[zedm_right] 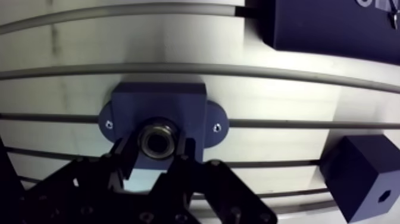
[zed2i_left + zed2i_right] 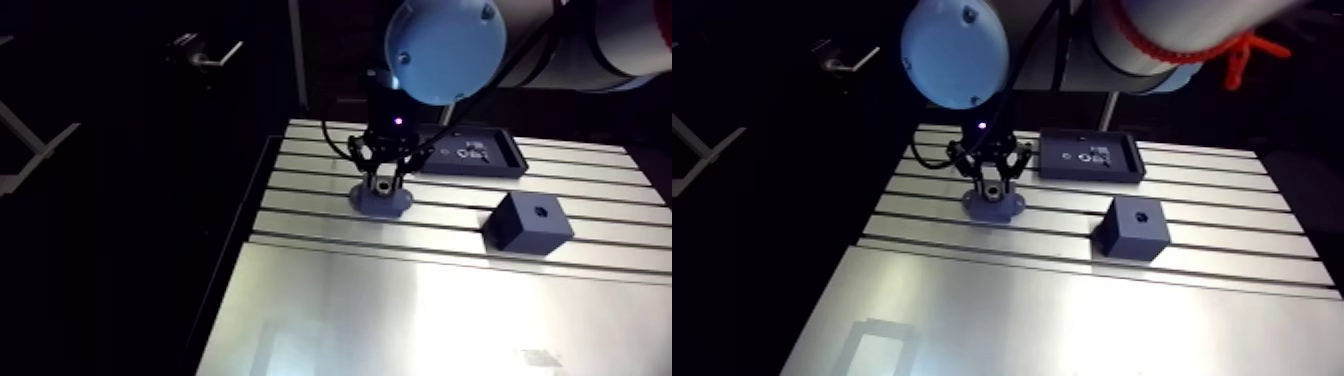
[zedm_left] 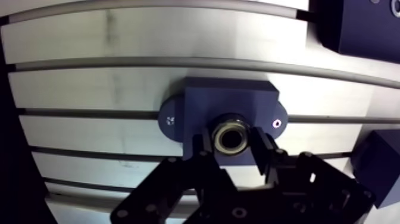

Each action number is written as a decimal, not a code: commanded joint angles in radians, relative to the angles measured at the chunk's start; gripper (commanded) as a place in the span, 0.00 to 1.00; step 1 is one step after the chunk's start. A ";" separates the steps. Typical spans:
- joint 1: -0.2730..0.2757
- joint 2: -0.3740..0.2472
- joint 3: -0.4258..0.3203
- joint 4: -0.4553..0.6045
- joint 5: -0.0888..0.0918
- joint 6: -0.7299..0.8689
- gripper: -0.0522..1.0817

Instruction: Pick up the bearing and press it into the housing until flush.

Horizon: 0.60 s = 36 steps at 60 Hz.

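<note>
The dark blue housing, a block with two flanged ears, lies on the slotted table. The metal ring bearing sits at the housing's near face, in or just over its bore; how deep it sits cannot be told. My gripper is right above the housing, and its two black fingers press the bearing from both sides. In the arm view the gripper stands upright over the housing near the table's far left part.
A dark blue cube with a small hole in its top stands to the right of the housing. A flat dark tray holding small pale parts lies behind it. The table's left edge runs close to the housing.
</note>
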 commanded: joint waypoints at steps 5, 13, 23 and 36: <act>0.001 0.002 -0.003 0.000 0.000 -0.002 0.57; 0.001 0.002 -0.001 0.000 0.000 -0.002 0.57; 0.001 0.002 -0.003 0.000 0.000 -0.002 0.57; -0.001 0.009 -0.002 0.000 0.000 -0.004 0.57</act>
